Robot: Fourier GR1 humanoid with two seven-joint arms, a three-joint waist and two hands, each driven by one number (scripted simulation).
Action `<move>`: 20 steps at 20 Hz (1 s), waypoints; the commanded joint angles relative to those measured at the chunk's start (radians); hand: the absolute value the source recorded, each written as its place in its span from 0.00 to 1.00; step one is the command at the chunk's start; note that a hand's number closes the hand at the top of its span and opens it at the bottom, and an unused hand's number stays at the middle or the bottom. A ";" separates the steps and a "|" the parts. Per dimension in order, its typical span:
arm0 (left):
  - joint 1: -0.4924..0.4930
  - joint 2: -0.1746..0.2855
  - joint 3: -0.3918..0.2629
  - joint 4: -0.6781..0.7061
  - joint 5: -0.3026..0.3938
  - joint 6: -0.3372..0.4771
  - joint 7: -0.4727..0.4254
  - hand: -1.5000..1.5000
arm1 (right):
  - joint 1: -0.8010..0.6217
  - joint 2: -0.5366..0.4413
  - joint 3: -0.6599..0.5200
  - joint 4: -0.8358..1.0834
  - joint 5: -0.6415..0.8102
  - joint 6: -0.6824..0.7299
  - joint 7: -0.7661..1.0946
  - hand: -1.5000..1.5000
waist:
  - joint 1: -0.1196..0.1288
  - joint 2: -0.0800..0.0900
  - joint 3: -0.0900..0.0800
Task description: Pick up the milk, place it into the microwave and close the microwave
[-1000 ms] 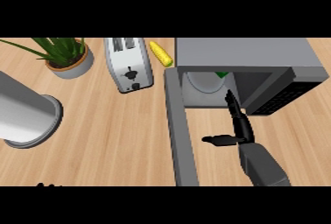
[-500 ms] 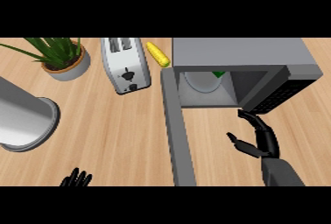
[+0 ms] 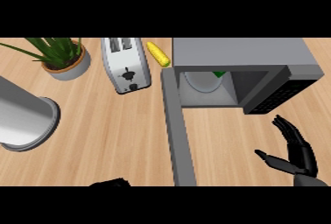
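The microwave (image 3: 239, 54) stood at the back of the bench (image 3: 110, 131), its door (image 3: 176, 131) swung wide open towards the viewer; the milk (image 3: 205, 81) sat inside the cavity, pale with a green top half hidden under the roof; the right hand (image 3: 294, 152) hovered over the bench before the microwave, right of the door, fingers close together and gently curved and holding nothing; only a dark sliver of the left hand (image 3: 110, 183) showed at the lower edge, its state impossible to tell; a toaster (image 3: 126, 65) and a corn cob (image 3: 157, 53) lay left of the microwave.
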 commanded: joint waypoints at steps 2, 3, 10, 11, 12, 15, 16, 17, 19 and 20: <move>-0.112 -0.080 -0.052 0.043 -0.056 0.055 0.114 1.00 | 0.100 -0.029 -0.021 -0.043 -0.046 0.090 -0.045 0.00 | 0.005 0.001 0.000; -0.140 -0.102 -0.048 0.097 -0.100 0.091 0.088 1.00 | 0.107 -0.077 -0.038 -0.101 -0.085 0.152 0.012 0.00 | -0.001 -0.001 0.000; -0.317 -0.149 -0.029 0.254 -0.156 0.153 0.094 1.00 | 0.147 -0.112 -0.058 -0.028 -0.101 0.184 -0.079 0.00 | 0.007 0.002 0.001; -0.342 -0.109 -0.037 0.263 -0.159 0.091 0.134 1.00 | 0.156 -0.158 -0.058 -0.062 -0.115 0.232 -0.042 0.00 | -0.001 0.002 0.001; -0.363 -0.133 -0.077 0.279 -0.187 0.094 0.178 1.00 | 0.146 -0.162 -0.070 -0.058 -0.134 0.233 -0.026 0.00 | -0.003 0.002 0.001; -0.433 -0.113 -0.100 0.408 -0.184 -0.003 0.230 1.00 | 0.128 -0.142 -0.037 -0.076 -0.111 0.188 -0.006 0.00 | -0.007 0.005 0.001; -0.478 -0.149 -0.112 0.442 -0.171 -0.015 0.278 1.00 | 0.168 -0.153 -0.038 -0.100 -0.126 0.225 -0.018 0.00 | -0.022 0.004 0.000; -0.523 -0.150 -0.108 0.498 -0.159 -0.027 0.284 1.00 | 0.168 -0.165 -0.032 -0.100 -0.122 0.232 -0.016 0.00 | -0.022 0.006 0.000; -0.551 -0.150 -0.186 0.507 -0.171 -0.043 0.332 1.00 | 0.121 -0.179 -0.046 -0.115 -0.154 0.238 0.029 0.00 | -0.015 0.005 0.001; -0.562 -0.150 -0.191 0.559 -0.145 -0.062 0.328 1.00 | 0.139 -0.197 -0.040 -0.071 -0.141 0.267 -0.011 0.00 | -0.013 0.008 0.002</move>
